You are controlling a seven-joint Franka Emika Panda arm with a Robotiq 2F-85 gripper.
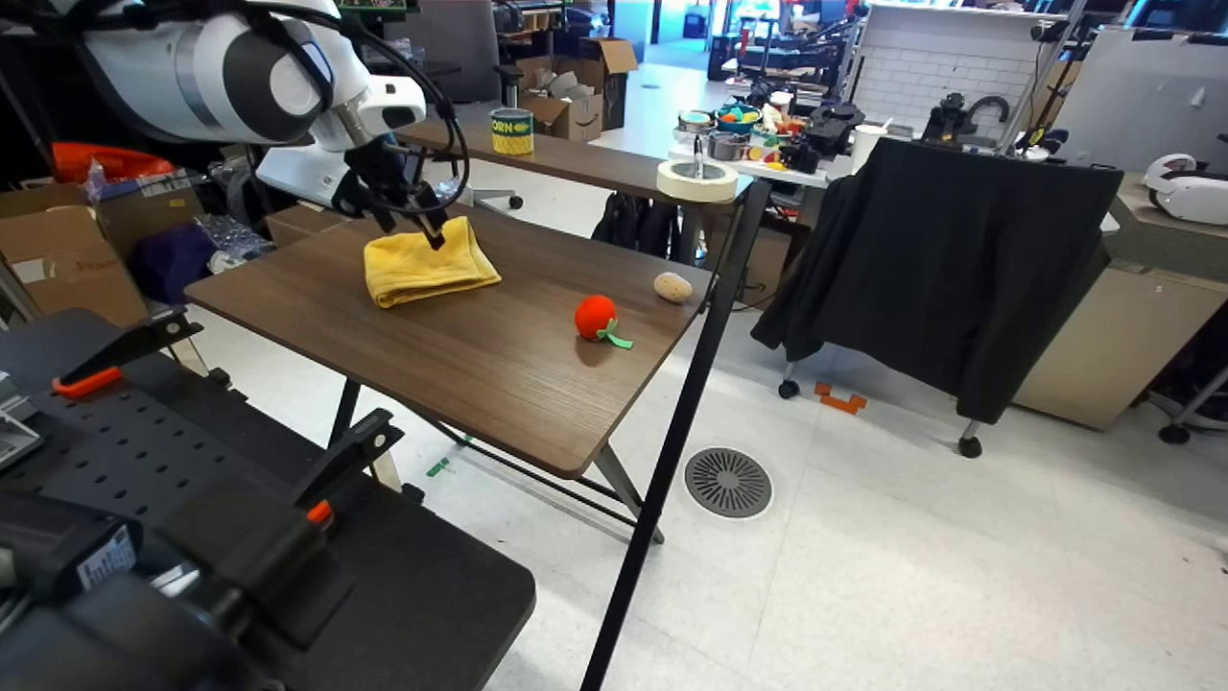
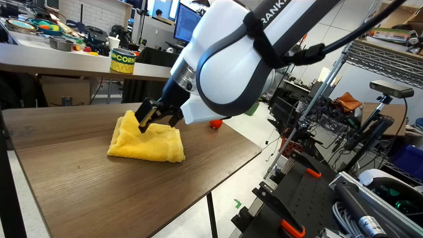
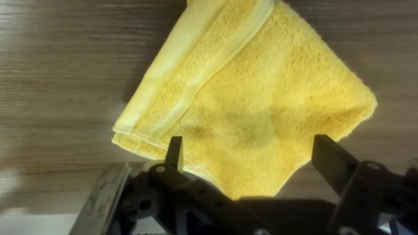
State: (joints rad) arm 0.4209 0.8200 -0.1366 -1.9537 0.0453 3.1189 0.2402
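Bright in both exterior views — dimmer, softly blurred in the wrist view — with shadows across the yellow cloth [image 3: 254, 101].

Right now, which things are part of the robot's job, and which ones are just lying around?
Seems part of the job:
gripper, open above the cloth
yellow cloth, folded up

Just lying around:
red ball
tan potato-shaped thing
corn can
cream roll

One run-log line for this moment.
gripper: open | below: yellow cloth, folded, on table | contact: unclear | same table: red ball
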